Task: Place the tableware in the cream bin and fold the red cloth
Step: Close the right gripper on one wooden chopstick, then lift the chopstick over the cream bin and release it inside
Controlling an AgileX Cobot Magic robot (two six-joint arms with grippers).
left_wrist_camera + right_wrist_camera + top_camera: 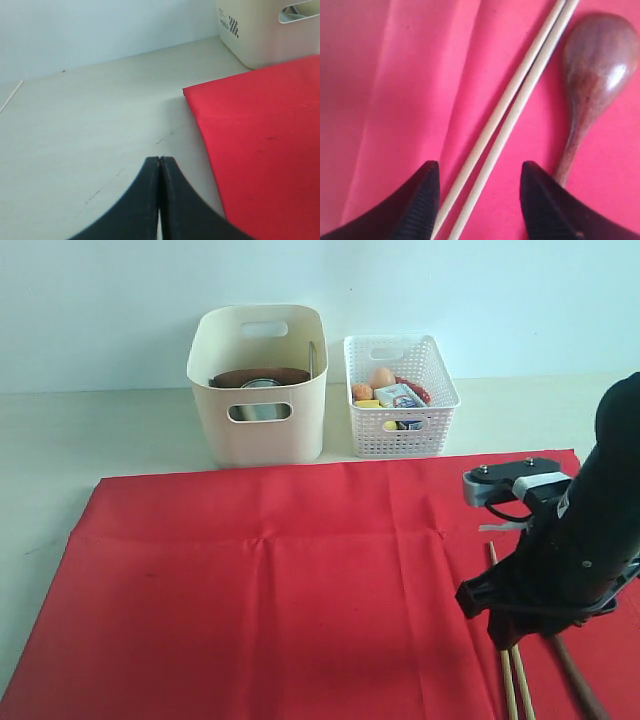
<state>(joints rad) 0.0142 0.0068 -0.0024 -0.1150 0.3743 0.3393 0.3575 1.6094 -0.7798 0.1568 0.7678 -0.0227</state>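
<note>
The right arm [575,540] is being held low at the right of the exterior view, its wrist being angled downward. The right gripper [480,172] is being presented with jaws parted, ribbed pads [422,210] facing inward. The left gripper [160,161] is being held fully closed, fingertips touching.

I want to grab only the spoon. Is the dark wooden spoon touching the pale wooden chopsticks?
Apart. The right wrist view shows a strip of bright red cloth between the dark wooden spoon and the pale wooden chopsticks.
</note>
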